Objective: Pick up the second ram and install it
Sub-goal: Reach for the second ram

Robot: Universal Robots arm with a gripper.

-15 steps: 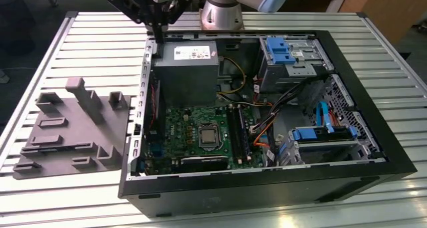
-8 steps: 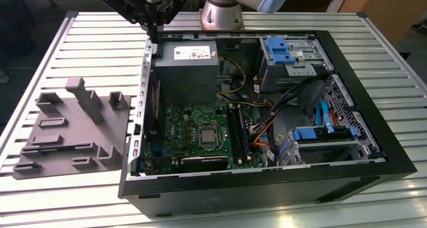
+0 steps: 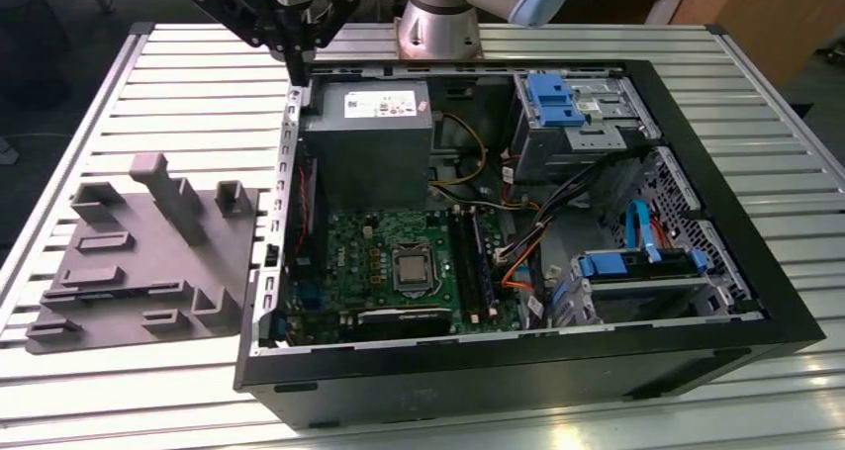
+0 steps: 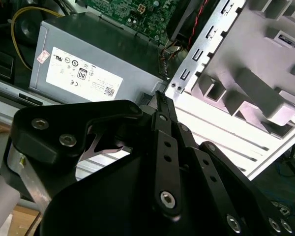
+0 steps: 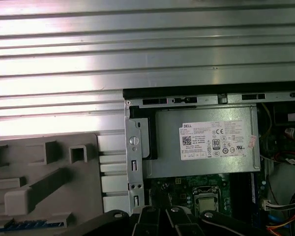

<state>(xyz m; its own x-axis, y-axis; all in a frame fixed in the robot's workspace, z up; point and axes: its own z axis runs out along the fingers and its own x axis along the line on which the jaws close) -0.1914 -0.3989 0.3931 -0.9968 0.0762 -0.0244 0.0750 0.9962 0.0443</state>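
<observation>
My gripper [image 3: 301, 72] hangs above the far left corner of the open computer case [image 3: 739, 302], just over its side wall beside the grey power supply [image 3: 367, 134]. Its fingers are shut with nothing between them, tips together in the second wrist view [image 4: 160, 98]. A thin dark strip that looks like the second ram [image 5: 19, 224] lies in a slot of the grey fixture [image 3: 145, 302], also seen in the second wrist view [image 4: 291, 38]. The gripper is well apart from it. Long black memory slots [image 3: 472, 262] run beside the processor socket [image 3: 412, 268] on the green motherboard.
The case lies on its side on a slatted metal table [image 3: 119, 94]. Blue drive bays [image 3: 555, 99] and orange and blue cables [image 3: 521, 272] crowd the exterior view's right half of the case. The arm's base [image 3: 442, 25] stands behind the case.
</observation>
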